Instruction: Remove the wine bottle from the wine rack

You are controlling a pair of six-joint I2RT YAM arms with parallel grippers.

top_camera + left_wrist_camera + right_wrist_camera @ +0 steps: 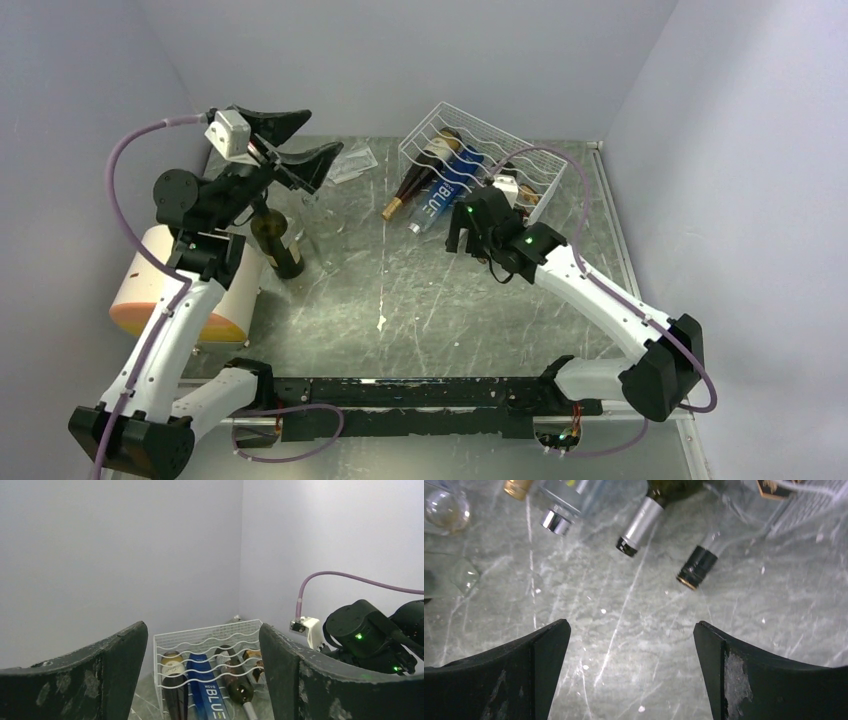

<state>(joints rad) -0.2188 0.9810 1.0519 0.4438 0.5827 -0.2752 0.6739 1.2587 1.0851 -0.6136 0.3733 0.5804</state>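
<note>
The white wire wine rack (520,165) lies tilted at the back right and shows in the left wrist view too (210,632). In its cradles lie a dark wine bottle (420,170) with a gold cap, a blue bottle (447,188) and further bottles. Their necks (636,530) stick out onto the table. Another dark bottle (278,240) stands upright on the table beneath my left arm. My left gripper (325,130) is raised, open and empty, facing the rack (201,629). Over the table in front of the necks my right gripper (465,243) hangs open and empty (631,626).
A cream cylinder (165,290) lies at the left beside my left arm. Clear glass pieces (350,160) sit at the back, and a clear glass (444,510) lies left of the bottle necks. Walls close in on the left, back and right.
</note>
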